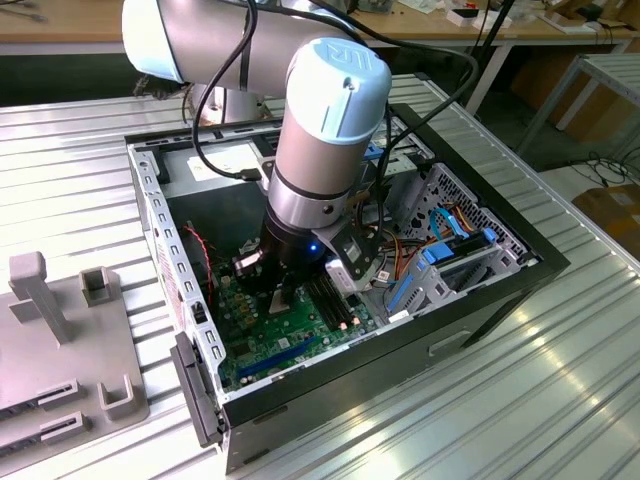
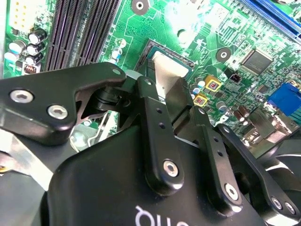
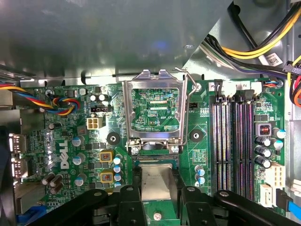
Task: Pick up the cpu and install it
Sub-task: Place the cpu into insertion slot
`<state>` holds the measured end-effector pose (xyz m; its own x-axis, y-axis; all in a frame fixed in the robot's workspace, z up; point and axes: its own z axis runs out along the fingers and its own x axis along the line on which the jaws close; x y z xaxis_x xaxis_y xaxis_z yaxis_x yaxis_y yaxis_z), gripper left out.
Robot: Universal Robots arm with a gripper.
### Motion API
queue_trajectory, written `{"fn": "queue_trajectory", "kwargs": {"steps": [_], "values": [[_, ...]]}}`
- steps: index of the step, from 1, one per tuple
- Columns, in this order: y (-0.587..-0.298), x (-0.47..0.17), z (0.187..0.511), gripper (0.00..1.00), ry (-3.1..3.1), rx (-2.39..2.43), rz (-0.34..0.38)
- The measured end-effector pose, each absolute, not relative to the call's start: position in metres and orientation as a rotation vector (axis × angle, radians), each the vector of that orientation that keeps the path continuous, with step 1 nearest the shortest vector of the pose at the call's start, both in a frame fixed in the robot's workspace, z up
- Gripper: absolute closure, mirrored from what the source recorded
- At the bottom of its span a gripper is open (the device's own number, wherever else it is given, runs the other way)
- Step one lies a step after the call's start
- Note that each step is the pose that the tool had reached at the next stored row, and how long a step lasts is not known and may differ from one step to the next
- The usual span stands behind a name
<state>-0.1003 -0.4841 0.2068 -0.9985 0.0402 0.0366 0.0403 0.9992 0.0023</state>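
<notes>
A thin, flat square of matte silver-grey metal, the cpu (image 3: pixel 159 180), is pinched at two opposite edges by the gripper (image 3: pixel 160 190), its black jointed fingers (image 3: pixel 130 200) drawn in close. The plate is held at the dark-rimmed socket (image 3: pixel 155 160) on the green board (image 3: pixel 47 136), under the raised shiny steel frame (image 3: pixel 126 113). Contact with the socket cannot be made out; the plate's near end is covered by the fingers.
</notes>
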Motion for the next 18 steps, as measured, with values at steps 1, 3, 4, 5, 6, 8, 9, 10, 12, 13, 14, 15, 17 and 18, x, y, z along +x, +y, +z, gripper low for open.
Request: {"fn": "queue_trajectory", "kwargs": {"steps": [1,3,4,5,6,8,9,10,12,13,14,15,17,18], "values": [[-0.4841,-0.1003,0.2068,0.64,-3.104,-0.063,-0.005],[-0.4841,-0.1003,0.2067,0.64,-3.104,-0.063,-0.005],[-0.4841,-0.1003,0.2066,0.64,-3.104,-0.062,-0.005],[-0.4841,-0.1003,0.2065,0.63,-3.104,-0.063,-0.005],[-0.4841,-0.1003,0.2064,0.57,-3.104,-0.063,-0.005],[-0.4841,-0.1003,0.2061,0.51,-3.104,-0.063,-0.005],[-0.4841,-0.1003,0.2058,0.51,-3.104,-0.063,-0.005],[-0.4841,-0.1003,0.2055,0.51,-3.104,-0.065,-0.005],[-0.4841,-0.1003,0.2048,0.51,-3.104,-0.072,-0.005],[-0.4841,-0.1003,0.2045,0.51,-3.104,-0.076,-0.005],[-0.4841,-0.1003,0.204,0.51,-3.104,-0.082,-0.005],[-0.4841,-0.1003,0.2038,0.51,-3.104,-0.086,-0.005],[-0.4841,-0.1003,0.2035,0.51,-3.104,-0.091,-0.005],[-0.4841,-0.1003,0.2034,0.51,-3.104,-0.092,-0.005]]}}
